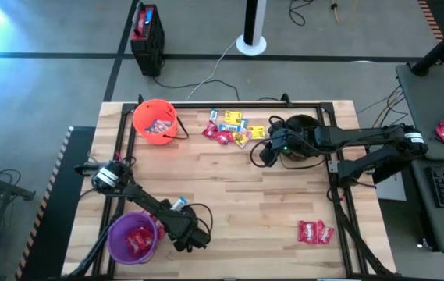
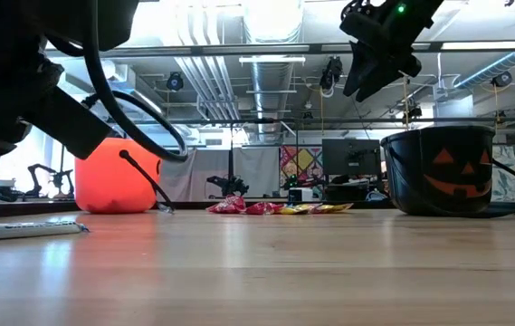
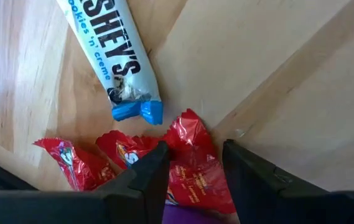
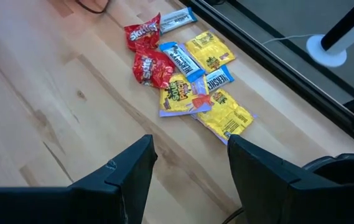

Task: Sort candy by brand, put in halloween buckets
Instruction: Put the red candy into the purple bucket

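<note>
Red, yellow and blue-and-white candy (image 4: 187, 74) clustered on the wooden table (image 4: 52, 118) beyond the open right end effector (image 4: 189, 171).

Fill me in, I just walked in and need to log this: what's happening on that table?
A two-armed robot is sorting wrapped candy into Halloween buckets. The left gripper is low beside the purple bucket, which holds red packets; a blue-and-white bar lies on the wood by it. The right gripper, jaws open and empty, hangs beside the black bucket, facing the mixed candy pile. The orange bucket also holds candy. Two red packets lie apart.
</note>
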